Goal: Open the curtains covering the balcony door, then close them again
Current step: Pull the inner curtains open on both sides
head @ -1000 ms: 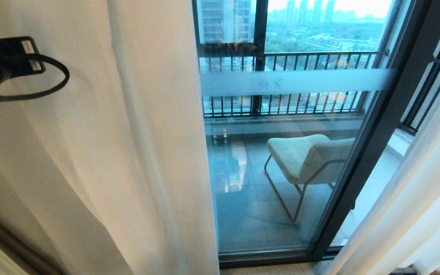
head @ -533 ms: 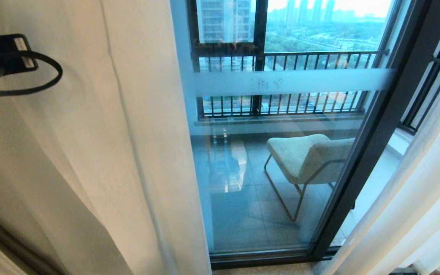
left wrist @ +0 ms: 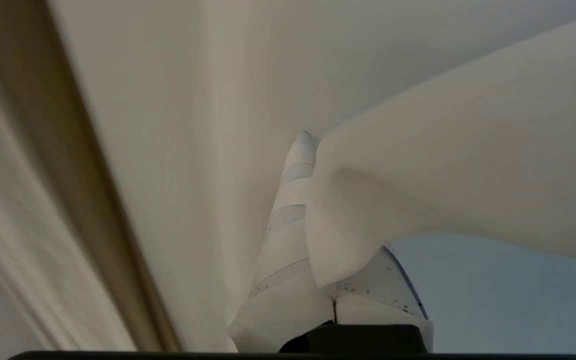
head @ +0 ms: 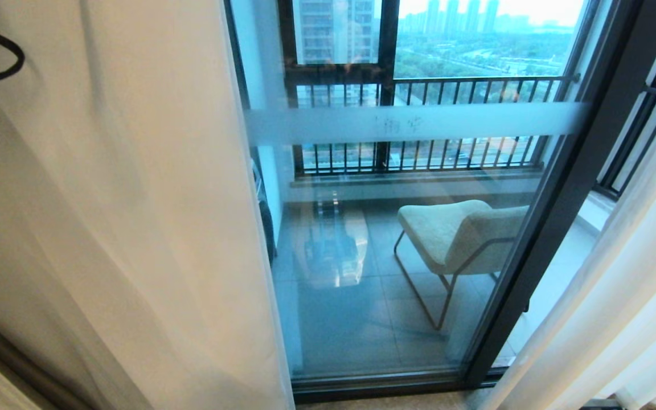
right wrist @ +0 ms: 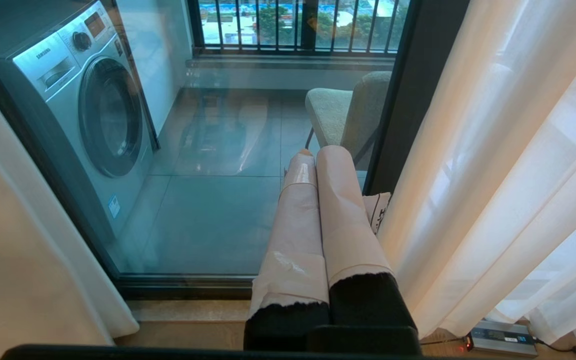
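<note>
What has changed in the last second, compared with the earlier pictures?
The left curtain slid further left, uncovering more of the door glass. The left end effector, shut on its fabric, went left with it. The chair, right curtain and parked right end effector stayed.

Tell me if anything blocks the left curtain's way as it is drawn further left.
Nothing visible does. The left curtain hangs free in front of the balcony door; the left gripper, fingers shut, is pressed into its folds. The washing machine stands behind the glass.
</note>
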